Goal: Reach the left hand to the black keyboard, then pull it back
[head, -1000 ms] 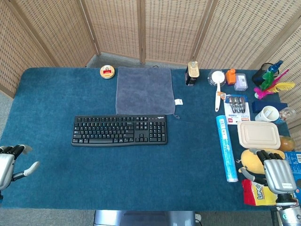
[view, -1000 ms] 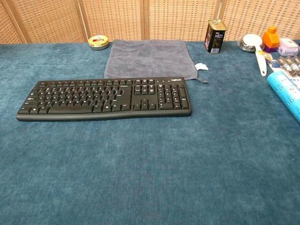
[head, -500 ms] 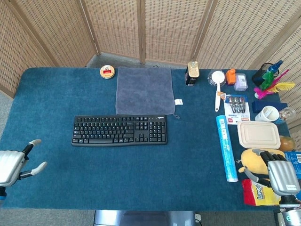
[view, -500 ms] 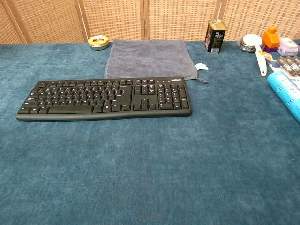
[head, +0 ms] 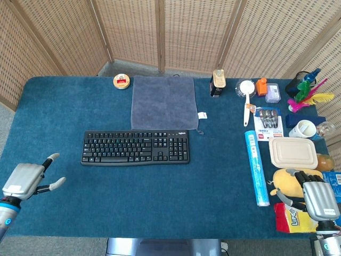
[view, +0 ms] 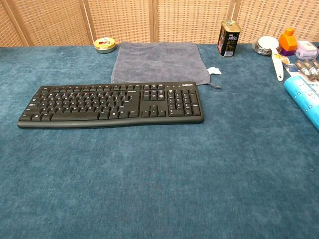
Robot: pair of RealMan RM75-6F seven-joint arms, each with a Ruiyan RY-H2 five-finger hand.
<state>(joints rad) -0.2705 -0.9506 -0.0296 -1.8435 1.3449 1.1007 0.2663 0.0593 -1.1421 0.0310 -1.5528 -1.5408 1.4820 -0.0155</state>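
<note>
left hand sets out for the keyboard

woven cane screens stand behind a table [head: 74, 106] covered in deep blue cloth, where a black keyboard [head: 135, 148] lies flat, just in front of a grey towel [head: 164, 102]. the robot's left hand [head: 26, 180] hovers over the table's near corner, down and to the left of the keyboard and well apart from it, its fingers spread and holding nothing. it does not show in the chest view. by the look of things the reach is the step in hand, with the pull back still to come. the next move calls for the hand to travel forward and to the right until it meets the keyboard's near left end.

the right hand [head: 314, 198] rests far to the right of the keyboard, beside a yellow plush toy [head: 285, 181] and a snack bag [head: 290, 220]; its fingers are bent, with the thumb well apart from them, and seem to hold nothing. a blue tube [head: 256, 168], a lidded food box [head: 292, 152] and assorted small items crowd the same side. beyond the keyboard, a round tin [head: 121, 81] sits left of the towel and a small can [head: 218, 82] to its right.
</note>
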